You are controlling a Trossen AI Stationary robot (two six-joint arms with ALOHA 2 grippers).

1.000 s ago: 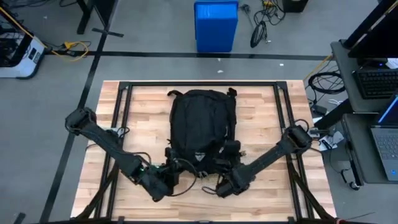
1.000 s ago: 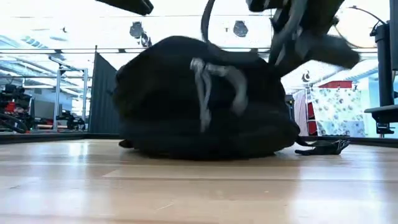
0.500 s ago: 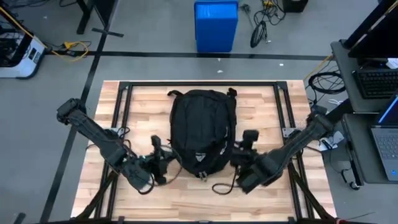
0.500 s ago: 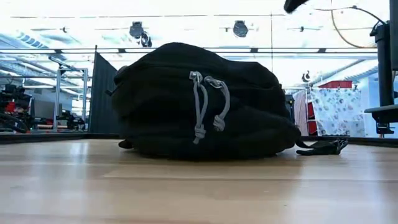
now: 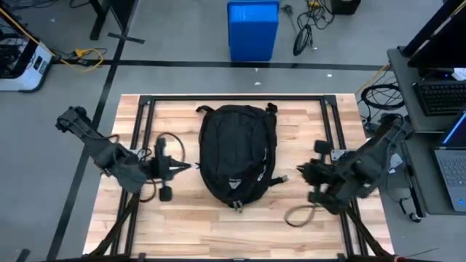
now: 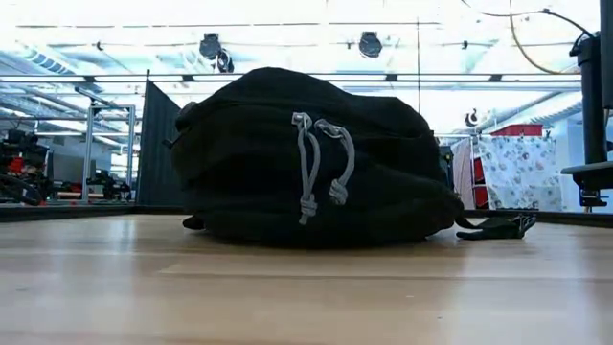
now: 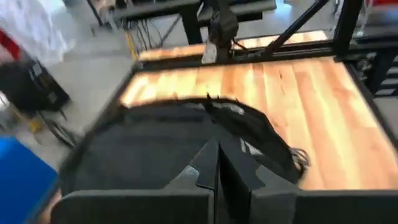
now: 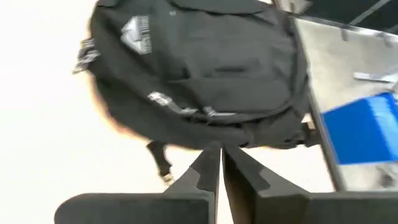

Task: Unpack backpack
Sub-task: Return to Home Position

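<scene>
The black backpack (image 5: 237,153) lies flat in the middle of the table, front up, its white logo patch (image 5: 234,183) at the near end. In the low view, two grey zipper pulls (image 6: 321,168) hang down its near side and a strap (image 6: 493,227) trails on the wood. My left gripper (image 5: 189,167) hovers to the backpack's left, pointing at it, shut with nothing between its fingers (image 7: 217,163). My right gripper (image 5: 300,173) hovers to the backpack's right, also shut and holding nothing (image 8: 221,163). Neither touches the backpack.
A black metal frame (image 5: 142,124) runs along the table's edges. A loop of cable (image 5: 298,215) hangs by my right arm near the front. A blue bin (image 5: 253,29) stands on the floor beyond the far edge, and a desk with a laptop (image 5: 451,160) stands at the right.
Both grippers have left the backpack's near end, rising out of the low view. My left gripper has swung toward the table's left edge and my right toward the right edge. The grey zipper pulls, moving a second ago, now hang still.
</scene>
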